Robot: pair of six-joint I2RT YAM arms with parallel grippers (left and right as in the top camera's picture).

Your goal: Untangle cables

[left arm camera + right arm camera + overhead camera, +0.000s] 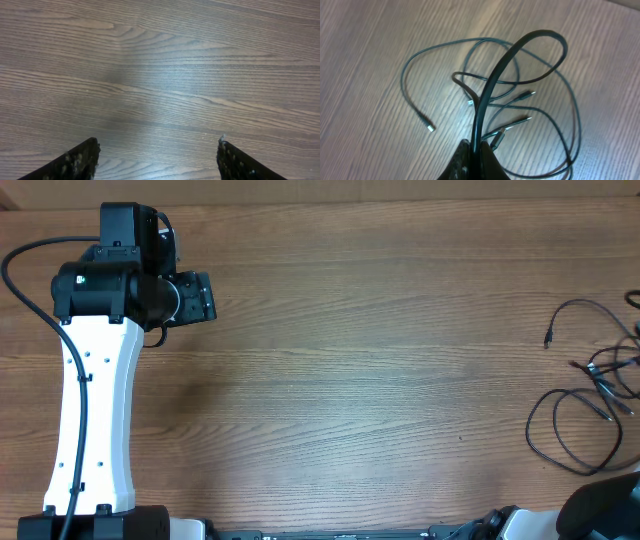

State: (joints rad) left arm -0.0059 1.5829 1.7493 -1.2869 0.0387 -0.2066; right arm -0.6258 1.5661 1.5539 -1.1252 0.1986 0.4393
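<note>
While the left end effector (157, 161) stands partly open at upper left of the overhead view, the right end effector (475, 159) is closed on one loop of the cables (543, 33) at the right edge.

The table (350, 380) is wood with a fine streaked grain, smooth and satin, with a soft pale sheen at the centre of the left wrist view. The cables (487, 95) have smooth black sheaths, and the thickest is glossy. Their plug tips (431, 128) glint like metal. The left arm (95, 410) has a smooth white plastic shell. The fingers (75, 162) of the left gripper (157, 155) look black, matt, rough and speckled.
</note>
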